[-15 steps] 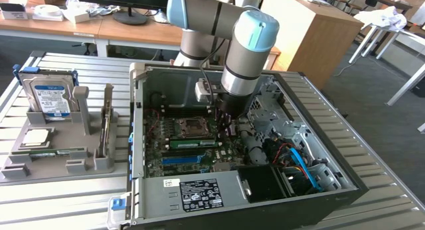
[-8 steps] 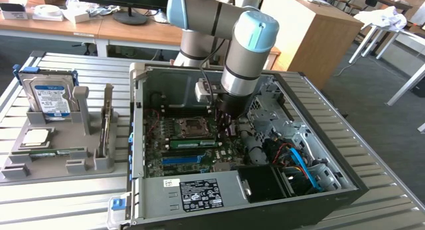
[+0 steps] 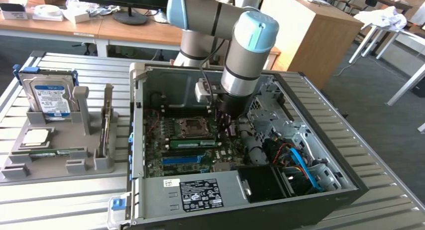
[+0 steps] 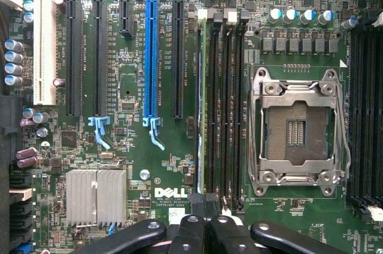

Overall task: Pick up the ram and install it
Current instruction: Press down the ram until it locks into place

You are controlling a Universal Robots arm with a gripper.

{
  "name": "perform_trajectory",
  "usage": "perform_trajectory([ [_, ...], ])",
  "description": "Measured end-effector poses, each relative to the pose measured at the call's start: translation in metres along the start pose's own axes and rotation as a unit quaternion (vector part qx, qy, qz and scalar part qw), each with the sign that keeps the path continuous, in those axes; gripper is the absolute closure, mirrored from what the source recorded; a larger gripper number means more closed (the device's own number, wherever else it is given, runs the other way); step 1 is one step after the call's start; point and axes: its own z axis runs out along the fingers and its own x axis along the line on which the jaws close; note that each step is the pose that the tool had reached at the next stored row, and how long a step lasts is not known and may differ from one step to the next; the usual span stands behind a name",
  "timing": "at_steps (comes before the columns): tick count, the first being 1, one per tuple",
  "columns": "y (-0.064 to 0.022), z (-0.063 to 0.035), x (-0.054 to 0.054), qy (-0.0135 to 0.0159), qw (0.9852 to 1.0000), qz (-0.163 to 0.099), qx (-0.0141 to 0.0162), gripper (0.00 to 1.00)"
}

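Ribbed grey metal formed the bench (image 3: 59, 200), and on it lay an open computer case (image 3: 345, 190) with its motherboard (image 3: 174, 163) exposed. Beyond the case stood wooden desks and a monitor foot. The robot arm (image 3: 246, 51) reached down into the case, ending just beside the empty CPU socket (image 3: 192, 125). Its fingers (image 4: 206, 230) were clenched together right above the end of the memory slots (image 4: 224, 110). The ram (image 4: 209, 110) stood edge-up in one of those slots, next to the CPU socket, on the side toward the blue expansion slot (image 4: 151, 56); from outside it appeared as a green strip (image 3: 192, 144) just below the socket. Whether the fingers touched its end could not be told. Close beside the case, on the exterior view's left, a grey holder (image 3: 47, 160) carried a hard drive (image 3: 48, 98), a square silver CPU (image 3: 37, 137) and an upright card (image 3: 105, 125).
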Motion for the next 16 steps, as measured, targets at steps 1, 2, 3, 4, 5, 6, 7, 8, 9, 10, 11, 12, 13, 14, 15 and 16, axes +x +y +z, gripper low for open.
perform_trajectory([
  [1, 0.0, 0.0, 0.0, 0.0, 1.0, 0.0, 0.0, 0.9],
  [2, 0.0, 0.0, 0.0, 0.0, 1.0, 0.0, 0.0, 0.9],
  [3, 0.0, 0.0, 0.0, 0.0, 1.0, 0.0, 0.0, 0.9],
  [4, 0.0, 0.0001, 0.0, 0.0, 1.0, 0.0, 0.0, 0.9],
  [5, 0.0, 0.0005, 0.0, 0.0, 1.0, 0.0, 0.0001, 0.9],
  [6, 0.0, 0.0006, 0.0001, 0.0001, 1.0, 0.0, 0.0, 0.9],
  [7, 0.0, 0.0006, 0.0, 0.0001, 1.0, 0.0, 0.0, 0.9],
  [8, 0.0, 0.0006, 0.0, 0.0001, 1.0, 0.0, 0.0, 0.9],
  [9, 0.0, 0.0006, 0.0, 0.0001, 1.0, 0.0, 0.0, 0.9],
  [10, 0.0, 0.0007, 0.0, 0.0, 1.0, 0.0, 0.0, 0.9],
  [11, 0.0, 0.0007, 0.0, 0.0, 1.0, 0.0, 0.0, 0.9],
  [12, 0.0, 0.0007, 0.0, 0.0, 1.0, 0.0, 0.0, 0.9],
  [13, 0.0, 0.0004, 0.0, -0.0001, 1.0, 0.0, 0.0, 0.9],
  [14, 0.0, -0.0001, -0.0001, -0.0003, 1.0, 0.0, 0.0001, 0.9],
  [15, 0.0001, -0.0013, -0.0002, -0.0004, 1.0, 0.0, 0.0, 0.9],
  [16, 0.0, -0.0033, -0.0001, 0.0003, 1.0, 0.0, 0.0, 0.9],
])
